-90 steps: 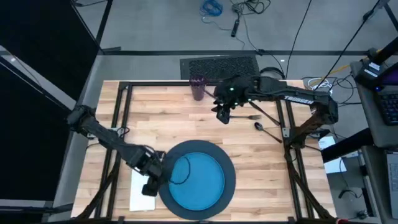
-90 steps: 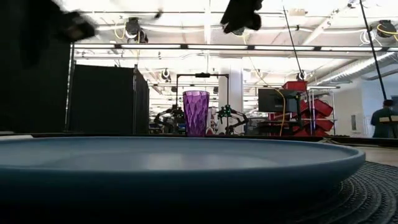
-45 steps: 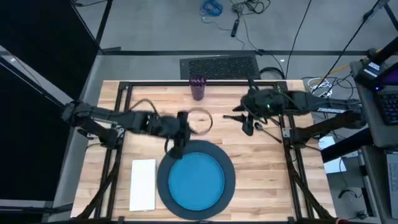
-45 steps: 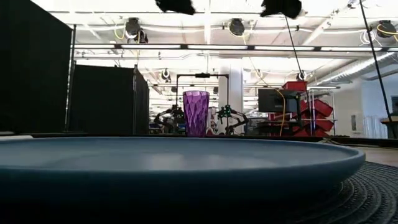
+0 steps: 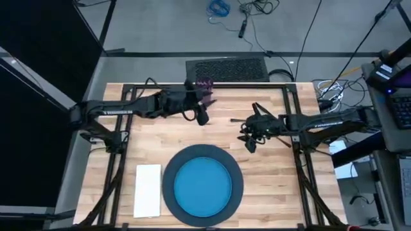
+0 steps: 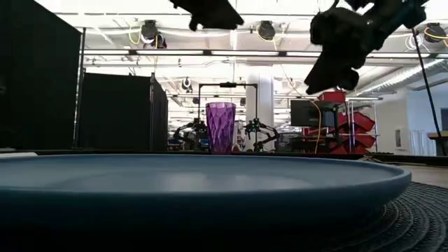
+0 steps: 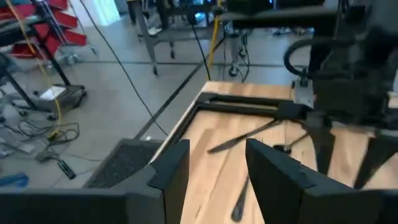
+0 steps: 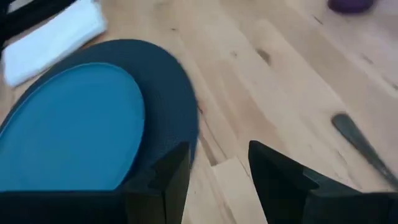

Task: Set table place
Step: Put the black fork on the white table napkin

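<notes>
Your left gripper (image 5: pixel 203 119) has its jaws parted and empty, and it has swung from over the charger's (image 5: pixel 172 192) far edge half a second ago up to just beside the purple cup (image 5: pixel 205 85) at the table's (image 5: pixel 270 186) far edge. Your right gripper (image 5: pixel 250 142) is also open on nothing, and it has come nearer the table's middle, off the cutlery (image 5: pixel 276 126) that lies by the right rail. Blue plate (image 5: pixel 203 188) sits on the charger at the near edge, napkin (image 5: pixel 147 190) just left of it, neither moved.
</notes>
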`<control>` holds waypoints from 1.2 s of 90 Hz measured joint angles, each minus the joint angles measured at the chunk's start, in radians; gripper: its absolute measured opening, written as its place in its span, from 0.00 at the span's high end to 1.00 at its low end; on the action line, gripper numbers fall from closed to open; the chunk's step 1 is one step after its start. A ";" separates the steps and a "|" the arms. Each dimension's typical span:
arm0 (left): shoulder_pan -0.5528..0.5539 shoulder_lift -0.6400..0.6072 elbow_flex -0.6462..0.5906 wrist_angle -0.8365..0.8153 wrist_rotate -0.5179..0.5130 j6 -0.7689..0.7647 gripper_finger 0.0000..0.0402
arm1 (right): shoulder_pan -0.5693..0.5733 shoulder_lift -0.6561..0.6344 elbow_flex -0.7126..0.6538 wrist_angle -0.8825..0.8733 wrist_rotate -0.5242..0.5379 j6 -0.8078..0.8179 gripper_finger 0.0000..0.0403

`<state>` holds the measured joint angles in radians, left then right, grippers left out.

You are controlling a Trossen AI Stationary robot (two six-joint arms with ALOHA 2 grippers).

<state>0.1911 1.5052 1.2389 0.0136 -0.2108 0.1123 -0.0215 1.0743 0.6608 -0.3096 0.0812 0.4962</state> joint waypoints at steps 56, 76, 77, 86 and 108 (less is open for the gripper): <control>0.046 0.264 0.124 0.003 0.160 -0.005 0.64 | 0.094 0.014 0.000 -0.029 -0.260 -0.016 0.63; 0.071 0.268 0.124 0.041 0.189 -0.096 0.64 | 0.213 0.008 0.000 0.010 -0.439 -0.099 0.63; 0.072 0.271 0.124 0.047 0.196 -0.105 0.64 | 0.219 0.008 0.000 0.010 -0.445 -0.100 0.63; 0.093 0.303 0.124 0.099 0.295 -0.185 0.64 | 0.254 0.007 0.003 0.006 -0.457 -0.096 0.63; 0.099 0.497 0.241 0.127 0.398 -0.229 0.64 | 0.273 0.005 0.032 0.068 -0.450 -0.092 0.63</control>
<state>0.2905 2.0025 1.4803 0.1404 0.1874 -0.1162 0.2520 1.0794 0.6930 -0.2415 -0.3688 0.4039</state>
